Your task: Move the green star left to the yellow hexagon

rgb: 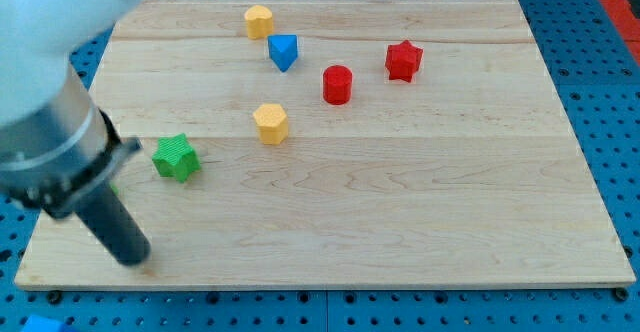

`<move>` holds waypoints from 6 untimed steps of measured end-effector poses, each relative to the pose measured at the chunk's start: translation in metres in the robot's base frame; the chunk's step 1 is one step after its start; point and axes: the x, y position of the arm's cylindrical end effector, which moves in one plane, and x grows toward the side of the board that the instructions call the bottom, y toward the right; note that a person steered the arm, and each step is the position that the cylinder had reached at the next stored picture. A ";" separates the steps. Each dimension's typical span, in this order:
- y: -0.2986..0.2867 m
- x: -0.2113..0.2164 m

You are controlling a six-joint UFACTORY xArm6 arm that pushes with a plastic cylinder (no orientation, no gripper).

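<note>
Toward the view's left, on the wooden board (400, 202): green star (176, 157), bright green, chunky, points blunt, flat top face, small shadow beneath. Just to the view's left of the yellow hexagon (270, 123), slightly lower, apart from it with bare wood between. Second yellow block (259, 21) near the view's top, shape a heart, well apart from the star.

My tip (133, 257) below and to the view's left of the green star, near the board's bottom-left corner, not touching the star or any other block. Dark straight rod slanting up toward the large pale arm body filling the view's top-left corner. No jaws, nothing to open or close, nothing held; only the bare rod end resting near the wood.

Elsewhere: blue block (284, 51), wedge-like, just below the upper yellow block; red cylinder (338, 84) right of the blue one; red star (403, 61) further to the view's right. All three well apart from the green star and the tip.

No brand, label or readable writing anywhere on blocks, board or rod. Blue perforated surface (600, 82) around the board.
</note>
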 end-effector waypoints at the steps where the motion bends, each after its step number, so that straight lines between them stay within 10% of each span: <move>1: -0.022 0.002; 3: -0.088 -0.002; 6: 0.066 -0.098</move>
